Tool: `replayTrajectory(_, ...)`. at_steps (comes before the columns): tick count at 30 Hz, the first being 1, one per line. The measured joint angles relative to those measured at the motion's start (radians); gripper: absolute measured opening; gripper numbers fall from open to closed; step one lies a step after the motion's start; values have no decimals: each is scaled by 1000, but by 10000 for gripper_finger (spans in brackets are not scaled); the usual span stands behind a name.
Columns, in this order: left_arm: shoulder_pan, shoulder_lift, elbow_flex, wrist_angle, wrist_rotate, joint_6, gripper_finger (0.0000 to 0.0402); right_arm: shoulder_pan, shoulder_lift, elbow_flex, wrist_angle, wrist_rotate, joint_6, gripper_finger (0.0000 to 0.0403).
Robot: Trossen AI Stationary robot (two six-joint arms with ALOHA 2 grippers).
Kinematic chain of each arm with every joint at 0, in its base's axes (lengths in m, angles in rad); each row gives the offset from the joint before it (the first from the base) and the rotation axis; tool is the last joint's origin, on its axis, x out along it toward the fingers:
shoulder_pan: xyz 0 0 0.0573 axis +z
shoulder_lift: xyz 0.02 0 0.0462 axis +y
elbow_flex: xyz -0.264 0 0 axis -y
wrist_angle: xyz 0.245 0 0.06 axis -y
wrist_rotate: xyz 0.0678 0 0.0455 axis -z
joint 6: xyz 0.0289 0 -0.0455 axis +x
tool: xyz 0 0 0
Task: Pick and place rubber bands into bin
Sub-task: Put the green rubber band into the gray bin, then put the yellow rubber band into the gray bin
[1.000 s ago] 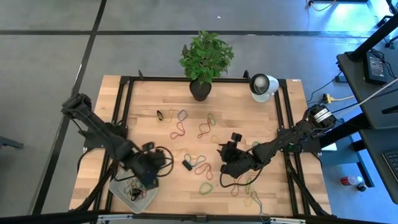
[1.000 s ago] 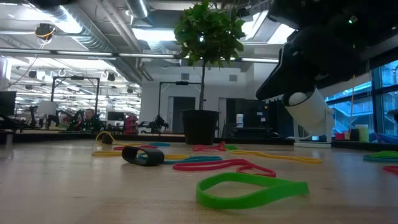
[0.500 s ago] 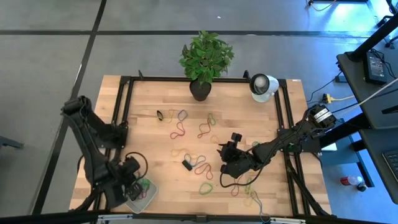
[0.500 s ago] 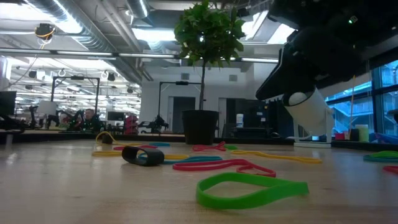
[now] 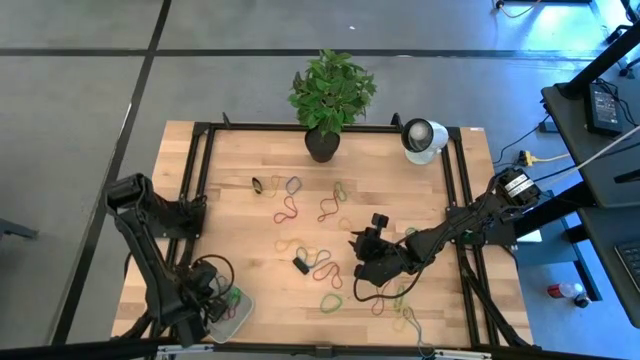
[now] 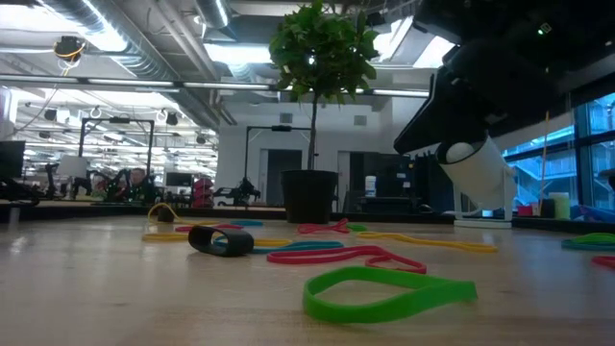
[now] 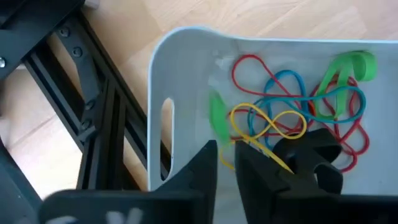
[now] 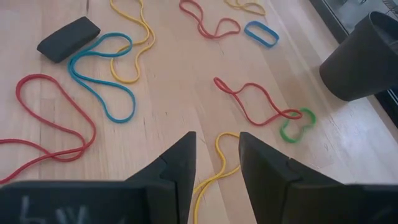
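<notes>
The bin (image 7: 163, 68) is a whitish tray at the table's near left corner (image 5: 232, 312). Several rubber bands (image 7: 292, 102) lie in it: red, blue, green and yellow. My left gripper (image 7: 227, 163) points down over the bin, partly hidden by its arm in the high view (image 5: 203, 300), its fingers a narrow gap apart. More rubber bands (image 5: 320, 262) lie loose on the wood at mid-table, among them a green one (image 6: 389, 293). My right gripper (image 8: 217, 155) hangs open over them right of centre (image 5: 364, 262), a yellow band's strand (image 8: 219, 142) showing between its fingers. My left gripper points down into the bin from above. A strand of the yellow band (image 7: 256, 148) runs up to the inner edge of one fingertip (image 7: 273, 171). I cannot tell whether the finger touches it; the rest of that band lies in the bin.
A small black block (image 8: 68, 38) lies among the loose bands (image 5: 300, 266). A potted plant (image 5: 321, 145) and a white round device (image 5: 423, 137) stand at the far edge. A black frame rail (image 7: 93, 124) runs beside the bin.
My left gripper has swung toward the table's near left corner, sunk over the bin and rolled about its own axis. The right arm has kept still.
</notes>
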Motion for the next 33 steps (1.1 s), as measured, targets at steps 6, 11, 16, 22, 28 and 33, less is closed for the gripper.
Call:
replayTrajectory(6,1,3,0,30,0,7,122,0,0,0,3,0,-2,126)
replayTrajectory(11,13,-19,0,11,-29,37,157,0,0,0,4,0,-24,126)
replayTrajectory(16,80,-71,0,2,-170,105,154,0,0,0,6,0,-28,126)
replayTrajectory(22,186,-112,0,3,-448,309,134,0,0,0,5,0,-4,126)
replayTrajectory(28,335,-109,0,59,-524,523,123,0,-4,0,-53,-91,66,126)
replayTrajectory(33,464,-81,0,255,-551,862,118,17,-64,0,-251,-225,245,120)
